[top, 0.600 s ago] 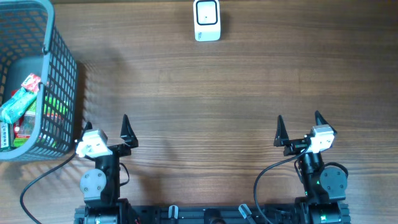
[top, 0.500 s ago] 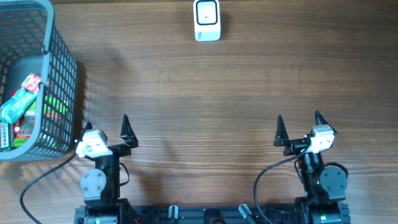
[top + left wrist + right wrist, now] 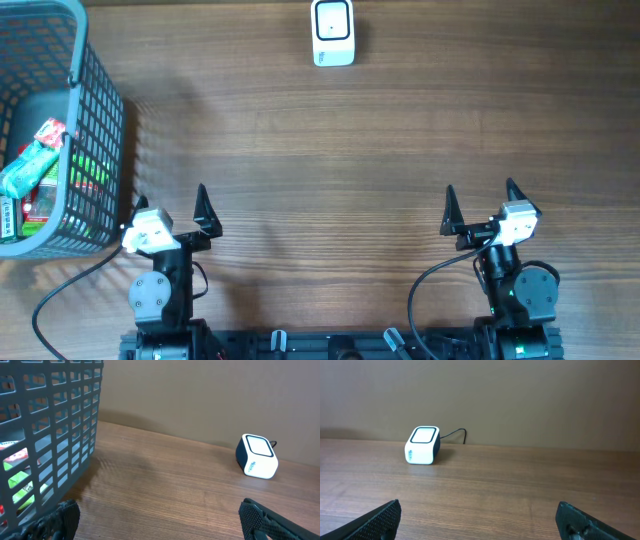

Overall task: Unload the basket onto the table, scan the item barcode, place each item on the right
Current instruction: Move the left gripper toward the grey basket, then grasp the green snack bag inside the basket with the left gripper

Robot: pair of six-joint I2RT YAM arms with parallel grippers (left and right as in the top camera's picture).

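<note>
On the bench (image 3: 350, 150), packets (image 3: 30, 165) inside the basket (image 3: 95, 120) look light, crinkly, best pinched mid-body; left gripper (image 3: 171, 197) and right gripper (image 3: 480, 188) gape empty.

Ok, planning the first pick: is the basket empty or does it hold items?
Holds items: colourful packets show inside the grey mesh basket.

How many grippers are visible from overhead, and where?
2. The left gripper is beside the basket; the right gripper is at the near right of the table. None seems hidden.
</note>
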